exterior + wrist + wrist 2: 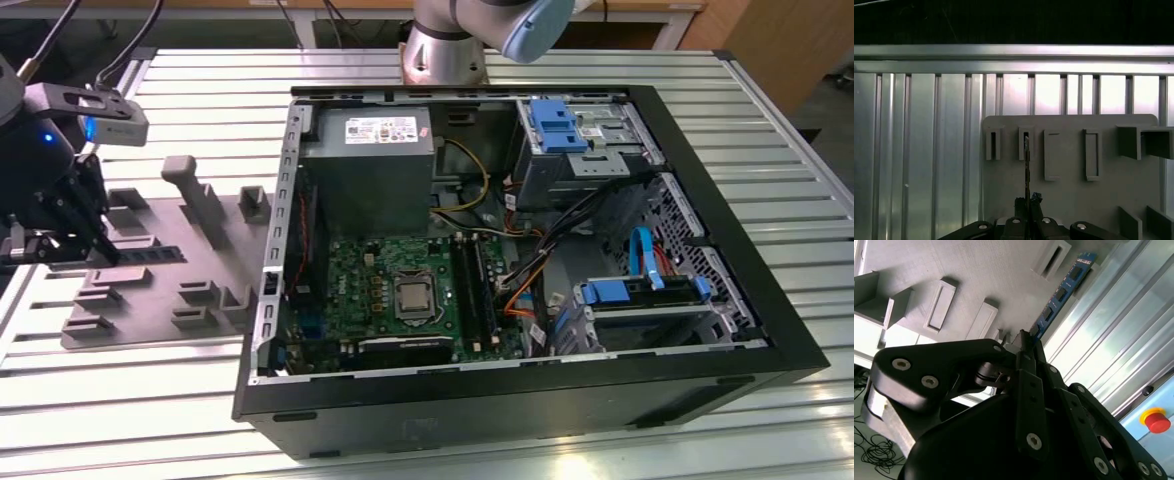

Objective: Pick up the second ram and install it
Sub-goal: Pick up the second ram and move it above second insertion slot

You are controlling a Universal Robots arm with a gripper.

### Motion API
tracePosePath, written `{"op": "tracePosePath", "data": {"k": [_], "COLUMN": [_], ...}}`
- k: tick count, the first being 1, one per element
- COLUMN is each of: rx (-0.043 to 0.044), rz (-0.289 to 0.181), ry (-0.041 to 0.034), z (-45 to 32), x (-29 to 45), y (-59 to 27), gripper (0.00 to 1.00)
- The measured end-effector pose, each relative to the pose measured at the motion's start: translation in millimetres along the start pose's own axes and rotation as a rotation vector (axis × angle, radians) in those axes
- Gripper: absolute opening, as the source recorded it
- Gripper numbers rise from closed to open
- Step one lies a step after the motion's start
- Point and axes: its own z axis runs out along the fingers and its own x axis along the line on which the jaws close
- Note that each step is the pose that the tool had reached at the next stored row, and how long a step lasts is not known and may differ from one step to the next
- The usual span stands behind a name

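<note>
1. The bench (214, 70) is made of pale metal slats and carries everything else; the arm's base (447, 45) stands at its far edge.
2. A black computer case (534, 400) lies open on the bench. Inside it are a grey power supply (367, 165), a green motherboard (354, 275) with a processor socket (415, 297) and long black slots (470, 275), two blue-trimmed drive cages (558, 125) (627, 292), and a tangle of orange and yellow cables (527, 270).
3. A grey tray (174, 230) with raised blocks and narrow pockets sits beside the case, on the exterior view's left.
4. The end effector (74, 245) hangs over the tray's outer edge, well apart from the case. In both wrist views its fingers are drawn in narrow at the tips (1024, 337) (1027, 202), clamped on one end of the second ram.
5. The second ram (140, 252) is over the tray, not in the case. The second wrist view shows its blue board with dark chips (1064, 287) reaching away from the fingers. The first wrist view shows it edge-on (1027, 165), its far end in line with one narrow pocket (1025, 142). Whether it rests in that pocket or is clear of it cannot be told.
6. A red button (1154, 420) sits past the bench's edge.
</note>
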Motion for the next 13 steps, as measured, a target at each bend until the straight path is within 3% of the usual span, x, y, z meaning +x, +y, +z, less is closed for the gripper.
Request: {"op": "tracePosePath", "data": {"k": [5,13], "rx": [0.0002,0.0001], "rz": [0.0,0.0], "ry": [-0.0002,0.0], "z": [-6.0,-37.6], "x": [0.3,1.4], "y": [-0.1,-0.2], "gripper": [0.14,0.14]}}
